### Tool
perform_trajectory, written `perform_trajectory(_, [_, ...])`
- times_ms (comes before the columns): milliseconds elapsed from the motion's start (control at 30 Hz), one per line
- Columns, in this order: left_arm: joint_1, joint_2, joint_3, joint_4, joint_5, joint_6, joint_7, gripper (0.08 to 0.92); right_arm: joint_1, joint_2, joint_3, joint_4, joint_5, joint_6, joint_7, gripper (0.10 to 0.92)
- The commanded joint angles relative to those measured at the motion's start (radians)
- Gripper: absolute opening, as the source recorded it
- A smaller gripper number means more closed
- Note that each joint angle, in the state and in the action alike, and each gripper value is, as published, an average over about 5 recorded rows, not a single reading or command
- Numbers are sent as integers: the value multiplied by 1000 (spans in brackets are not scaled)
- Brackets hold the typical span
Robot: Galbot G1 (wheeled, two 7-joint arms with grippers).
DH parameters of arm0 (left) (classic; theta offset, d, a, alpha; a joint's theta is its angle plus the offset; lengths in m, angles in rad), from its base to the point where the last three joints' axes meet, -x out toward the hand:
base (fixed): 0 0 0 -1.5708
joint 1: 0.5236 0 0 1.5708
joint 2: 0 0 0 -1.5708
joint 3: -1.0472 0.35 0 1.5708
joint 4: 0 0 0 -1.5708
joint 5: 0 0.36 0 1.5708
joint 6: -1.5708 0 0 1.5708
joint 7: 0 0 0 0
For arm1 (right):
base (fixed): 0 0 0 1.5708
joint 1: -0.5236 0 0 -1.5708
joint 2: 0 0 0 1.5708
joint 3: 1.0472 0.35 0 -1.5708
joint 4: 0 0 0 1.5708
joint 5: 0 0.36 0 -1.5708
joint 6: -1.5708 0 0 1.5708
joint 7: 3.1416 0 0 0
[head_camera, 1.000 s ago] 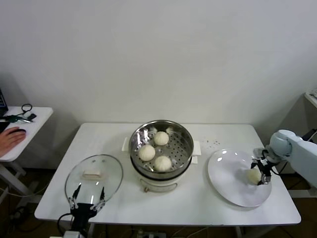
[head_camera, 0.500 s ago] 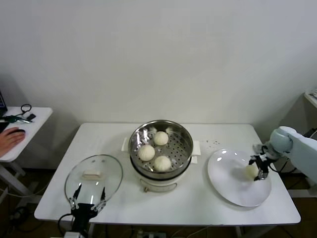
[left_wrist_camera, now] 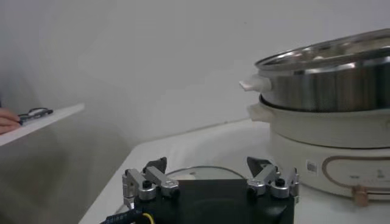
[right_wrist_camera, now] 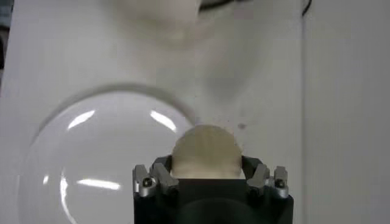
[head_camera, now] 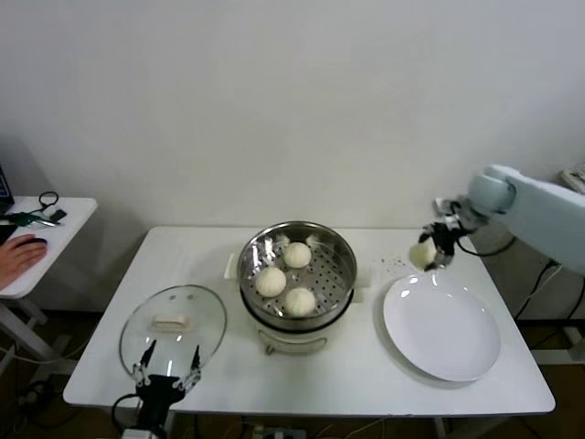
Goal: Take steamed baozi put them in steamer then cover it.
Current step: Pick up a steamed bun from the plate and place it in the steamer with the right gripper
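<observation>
Nearest, the left gripper (head_camera: 166, 377) is idling wide open beside the cover (head_camera: 174, 326), left of the steamer (head_camera: 298, 271). Beyond the plate (head_camera: 443, 329), the right gripper (head_camera: 430, 251) is clamping the last baozi (head_camera: 422, 253) aloft, right of the steamer; a squashed, slipping bun could be dropping short of it.
</observation>
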Motion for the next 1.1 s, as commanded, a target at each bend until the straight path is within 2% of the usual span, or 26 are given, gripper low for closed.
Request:
perform_trajectory(33, [11,6,6,-4,-8,8,15,823,307,212,-230,79,328,-85,50,729])
perform_trajectory(333, [12,0,23,-6,-2,0,33,823,304,355,-277,159,493,-172,180,724])
perform_trajectory(500, [16,3,17,-17,-7,-5,32,823,266,409,-286,183,524,-242,237,727])
perform_trajectory(767, [24,11,8,-18,-24,-13,30,823,210,432,-336,204,499,-277,266,721])
perform_trajectory(1100, [18,18,-1,-9,-32,-13,27,823,143,428,-361,160,403,-277,256,721])
